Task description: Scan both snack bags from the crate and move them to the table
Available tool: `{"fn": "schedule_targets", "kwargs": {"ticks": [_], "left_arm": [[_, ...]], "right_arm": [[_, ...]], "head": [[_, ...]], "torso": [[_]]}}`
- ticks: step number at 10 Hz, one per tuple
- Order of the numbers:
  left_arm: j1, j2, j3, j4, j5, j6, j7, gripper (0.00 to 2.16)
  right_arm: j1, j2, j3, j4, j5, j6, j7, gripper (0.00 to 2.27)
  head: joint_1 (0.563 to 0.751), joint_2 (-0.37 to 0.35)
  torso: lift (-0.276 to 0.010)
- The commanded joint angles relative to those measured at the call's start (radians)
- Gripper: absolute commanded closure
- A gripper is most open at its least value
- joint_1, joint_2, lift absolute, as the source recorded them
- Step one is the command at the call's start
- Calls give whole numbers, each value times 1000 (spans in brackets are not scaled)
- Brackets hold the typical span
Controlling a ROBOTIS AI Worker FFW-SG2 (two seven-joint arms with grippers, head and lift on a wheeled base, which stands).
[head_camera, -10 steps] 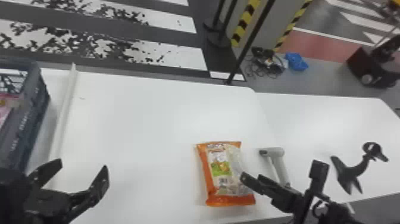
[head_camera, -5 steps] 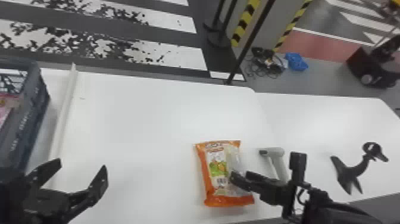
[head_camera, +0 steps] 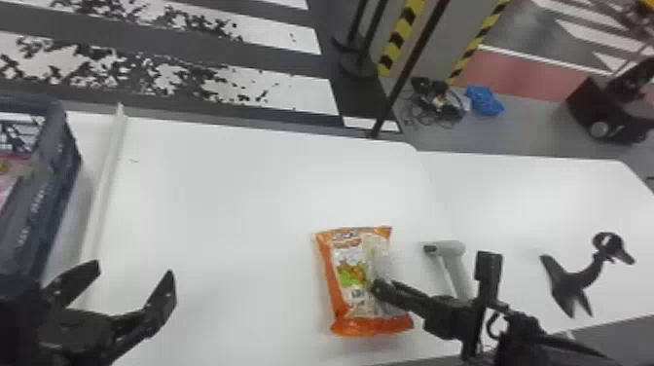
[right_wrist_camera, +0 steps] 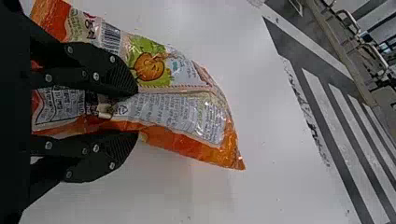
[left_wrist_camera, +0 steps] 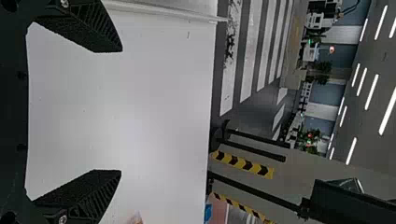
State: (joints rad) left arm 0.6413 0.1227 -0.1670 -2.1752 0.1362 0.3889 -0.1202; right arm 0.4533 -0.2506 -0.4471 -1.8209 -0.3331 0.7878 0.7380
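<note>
The left gripper's (head_camera: pixel 134 271) fingers are spread. Part of the snack bag (head_camera: pixel 348 270) lies between the right gripper's (head_camera: pixel 387 290) fingers; whether they grasp it, I cannot tell.

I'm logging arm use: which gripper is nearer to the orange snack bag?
Right. The right gripper is at the orange snack bag; the left gripper is well away, left of it.

Looks like an indoor lab or test hall, judging by long ceiling lights (left_wrist_camera: pixel 372 91), painted crosswalk stripes (head_camera: pixel 311 97) across the floor, yellow-and-black hazard tape (head_camera: pixel 402 36), tangled cables (head_camera: pixel 438 108) and a plain white counter (head_camera: pixel 233 194).
</note>
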Motion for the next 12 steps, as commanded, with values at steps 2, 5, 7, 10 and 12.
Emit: {"fn": "schedule_targets", "kwargs": {"ticks": [2,5,7,10,12], "left_arm": [[-2,-2,0,2,2,0,1,63],[-5,0,0,5,2,0,4,63],[-8,3,11,3,13,0,4,63],[-11,6,17,3,16,0,2,63],[-3,8,23,5,17,0,-1,63]], "right_arm": [[28,1,-35,-72,-61,58,0,2246],[15,8,-137,-132,-161,107,1,2246],[-62,51,-278,-51,-302,101,-39,2246],[-248,24,-559,118,-491,292,-117,2250],[-314,-61,-602,302,-489,245,-180,2250]], "head": [[695,-350],[695,-350],[695,-350],[695,-350],[695,-350]], "torso": [[-87],[-87],[-87],[-87],[-87]]}}
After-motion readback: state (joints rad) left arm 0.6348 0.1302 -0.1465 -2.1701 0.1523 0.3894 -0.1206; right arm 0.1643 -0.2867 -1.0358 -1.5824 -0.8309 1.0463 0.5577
